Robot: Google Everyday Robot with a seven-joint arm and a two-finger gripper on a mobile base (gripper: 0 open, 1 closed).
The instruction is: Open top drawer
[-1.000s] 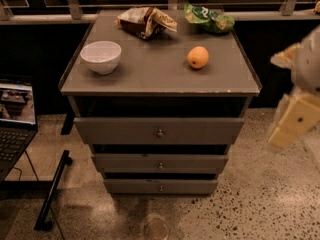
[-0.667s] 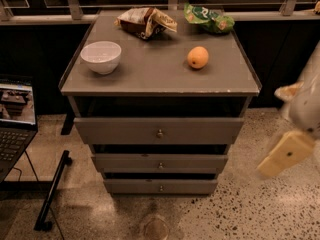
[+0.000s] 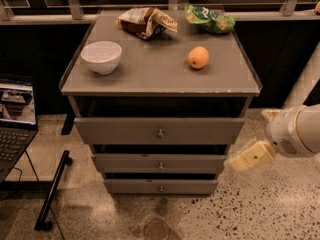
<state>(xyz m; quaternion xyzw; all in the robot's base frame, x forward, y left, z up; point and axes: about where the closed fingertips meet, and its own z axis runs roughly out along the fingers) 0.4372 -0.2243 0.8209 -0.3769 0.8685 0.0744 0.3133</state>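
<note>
Hanging by the right front corner of the cabinet (image 3: 150, 76), your gripper (image 3: 248, 157) (open) sits level with the middle drawer (image 3: 125, 162). The top drawer (image 3: 115, 130) lies up and leftward, its knob (image 3: 160, 133) centred on the wide front.

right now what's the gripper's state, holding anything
Gripper: low, to the right of the top drawer, away from its knob; open.

Single camera: raised, facing the front of the cabinet (image 3: 160, 74), tilted down onto its top, mid-distance, framing the whole unit from top drawer (image 3: 125, 130) to floor (image 3: 260, 209); gripper (image 3: 235, 162) at 4 o'clock, beside the cabinet's lower right corner.
</note>
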